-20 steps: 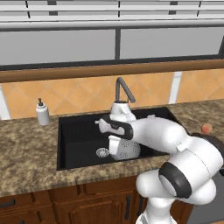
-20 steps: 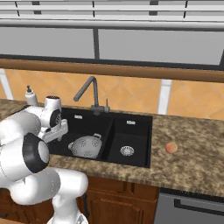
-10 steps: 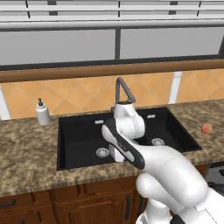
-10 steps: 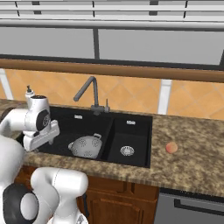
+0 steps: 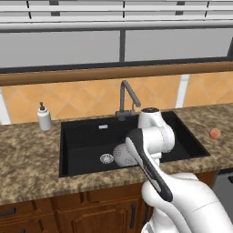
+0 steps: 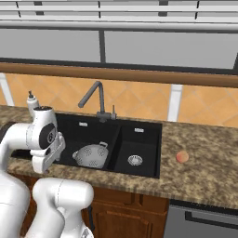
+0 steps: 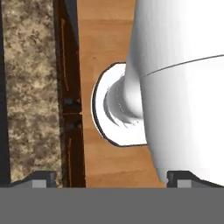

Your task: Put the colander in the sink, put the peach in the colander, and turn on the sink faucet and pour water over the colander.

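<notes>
Colander (image 6: 93, 155) in the sink's (image 6: 139, 135) left basin; peach (image 6: 182, 157) on the counter (image 6: 204, 162) to its right.

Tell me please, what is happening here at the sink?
A white robot arm is working at a kitchen sink. The colander already sits in the left basin. The peach lies on the counter to the right of the sink, not yet in the colander. The gripper is open and empty, pointing down at the floor. No water runs from the sink faucet.

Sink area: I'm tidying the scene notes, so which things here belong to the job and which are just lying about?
Job: colander, sink, peach, faucet.
Lying about: soap bottle, counter, window.
</notes>
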